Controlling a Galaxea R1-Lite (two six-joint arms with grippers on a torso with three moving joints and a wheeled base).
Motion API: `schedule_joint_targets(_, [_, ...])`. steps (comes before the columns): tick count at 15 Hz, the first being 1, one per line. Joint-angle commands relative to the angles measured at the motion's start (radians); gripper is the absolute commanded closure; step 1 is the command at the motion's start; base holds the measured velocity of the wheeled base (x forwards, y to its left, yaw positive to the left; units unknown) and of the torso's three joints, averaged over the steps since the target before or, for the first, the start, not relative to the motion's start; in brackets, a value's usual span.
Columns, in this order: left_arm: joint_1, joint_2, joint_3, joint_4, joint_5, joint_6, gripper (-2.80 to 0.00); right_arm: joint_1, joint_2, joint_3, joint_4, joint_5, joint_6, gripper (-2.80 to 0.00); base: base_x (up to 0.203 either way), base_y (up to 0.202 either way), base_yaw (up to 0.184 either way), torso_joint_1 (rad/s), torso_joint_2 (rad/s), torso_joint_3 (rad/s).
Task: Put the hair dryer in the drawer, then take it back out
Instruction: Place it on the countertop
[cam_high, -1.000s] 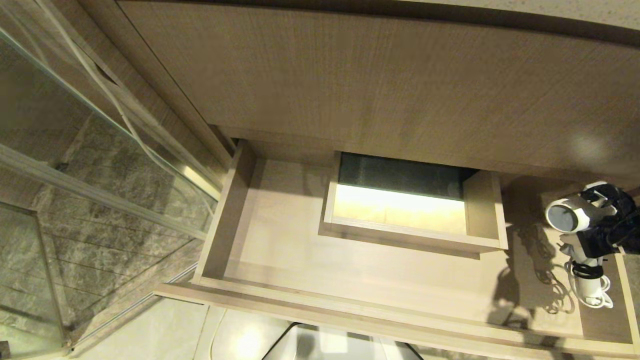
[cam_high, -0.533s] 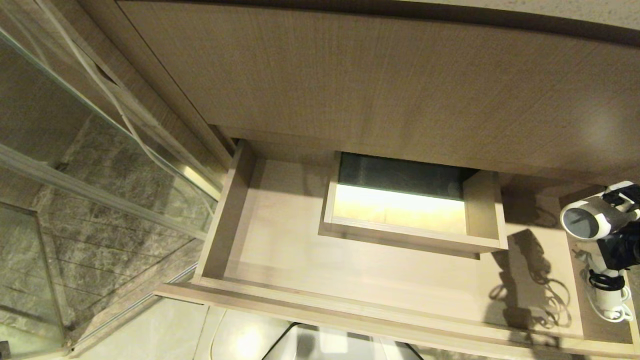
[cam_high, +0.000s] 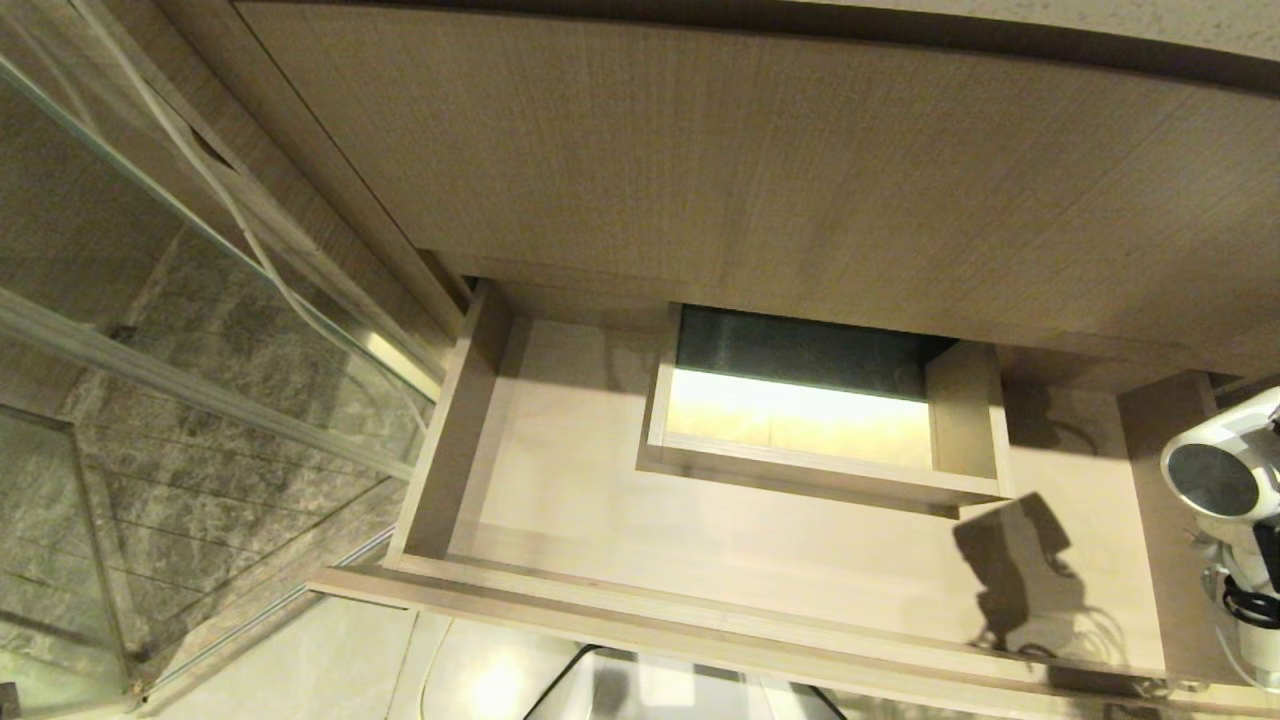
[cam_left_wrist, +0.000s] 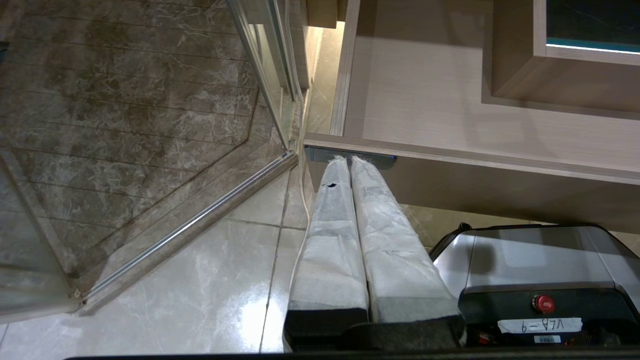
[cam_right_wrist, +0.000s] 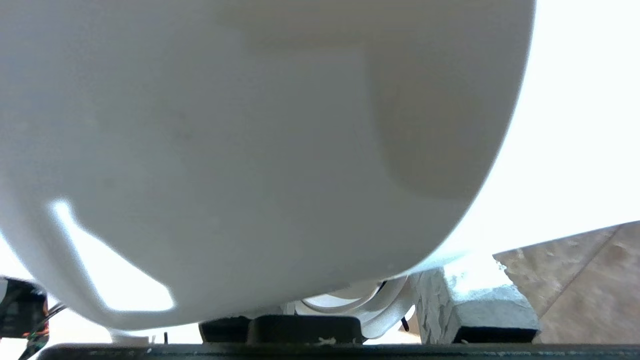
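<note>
The right gripper (cam_high: 1268, 545) clasped the dryer (cam_high: 1215, 478) at the drawer's (cam_high: 700, 620) right end, above its floor; light, rigid and smooth-shelled, it seemed best gripped at the handle, its bundled cord liable to snag.

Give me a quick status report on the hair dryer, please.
Right tool shut on hair dryer, at drawer's right end. Left tool shut, parked by drawer front. Nothing in the way.

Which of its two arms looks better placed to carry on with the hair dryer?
The right. Its pincer grips the hair dryer at the drawer's right end. The left pincer hangs shut and empty by the drawer's front left corner.
</note>
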Motion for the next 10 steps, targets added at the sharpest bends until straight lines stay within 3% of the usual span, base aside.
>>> schedule_joint_targets(1, [0.000, 0.000, 0.002, 0.000, 0.000, 0.000, 0.00, 0.002, -0.118, 0.032, 0.001, 0.002, -0.005, 0.00, 0.000, 0.000, 0.000, 0.000, 0.00, 0.000])
schedule_joint_targets(10, [0.000, 0.000, 0.002, 0.000, 0.000, 0.000, 0.00, 0.001, -0.253, 0.119, 0.035, 0.004, -0.071, 0.00, 0.000, 0.000, 0.000, 0.000, 0.00, 0.000])
